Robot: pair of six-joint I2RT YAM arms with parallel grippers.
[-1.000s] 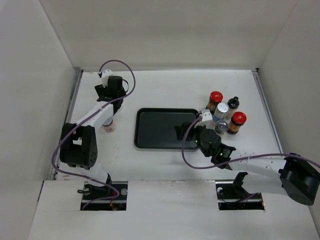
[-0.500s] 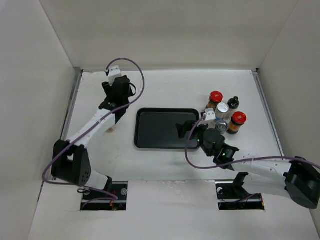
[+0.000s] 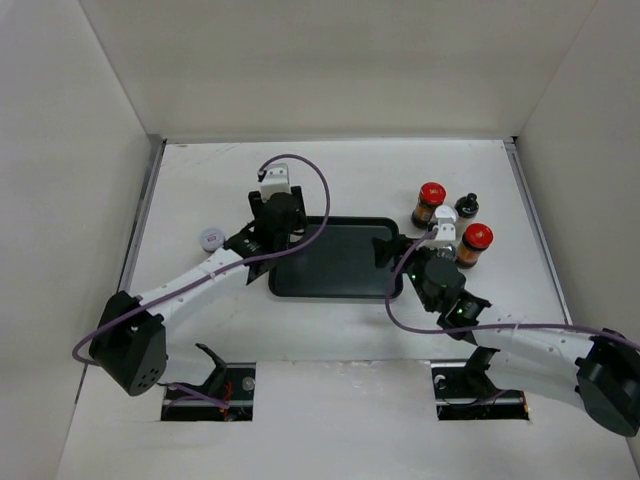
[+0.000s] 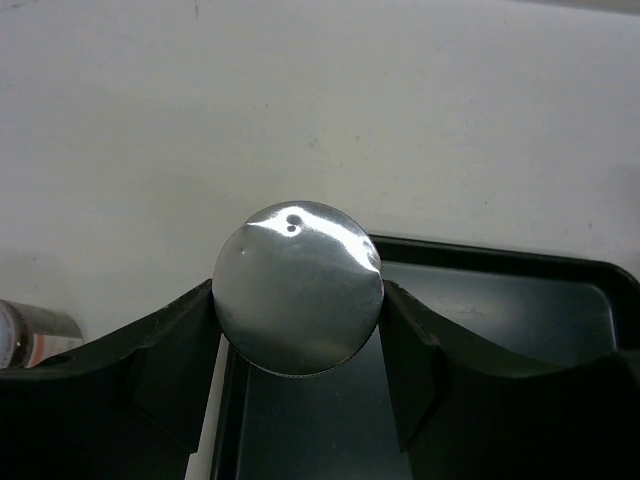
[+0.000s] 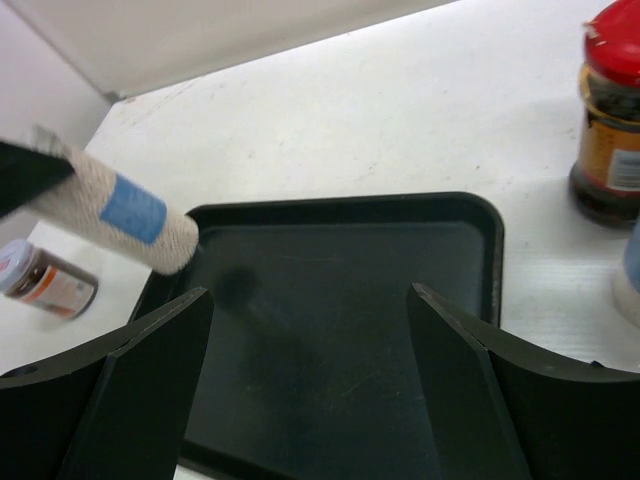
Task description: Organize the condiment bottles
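On my overhead feed the left gripper (image 3: 278, 232) sits at the 10 o'clock corner of the flat black rectangular plastic tray (image 3: 340, 268), its fingers closed on a white textured jar with a blue label (image 5: 120, 212). Through the left wrist camera I see that jar's round, shiny silver end pinched between the two black fingers (image 4: 165, 360), right above the tray's rim. The right wrist camera shows it tilted, its lower end hanging over the tray's left rim. I cannot tell whether it touches the rim.

The right gripper (image 3: 391, 266) is spread wide with nothing between its fingers (image 5: 130, 400), hovering over the tray's 3 o'clock edge and facing across the tray floor.

At 9 o'clock of the tray, apart from it on the white table (image 3: 350, 170), a small brown-filled jar with a pale cap (image 3: 210, 238) stands upright. At 2 o'clock of the tray stands a red-capped dark-filled glass jar (image 3: 431, 203). A small black-capped bottle (image 3: 466, 209) is just beside it at its 3 o'clock, and a second red-capped jar (image 3: 474, 243) stands nearer me at its 5 o'clock — all three upright and off the tray. The right wrist housing covers the spot between them, so I cannot tell what stands there
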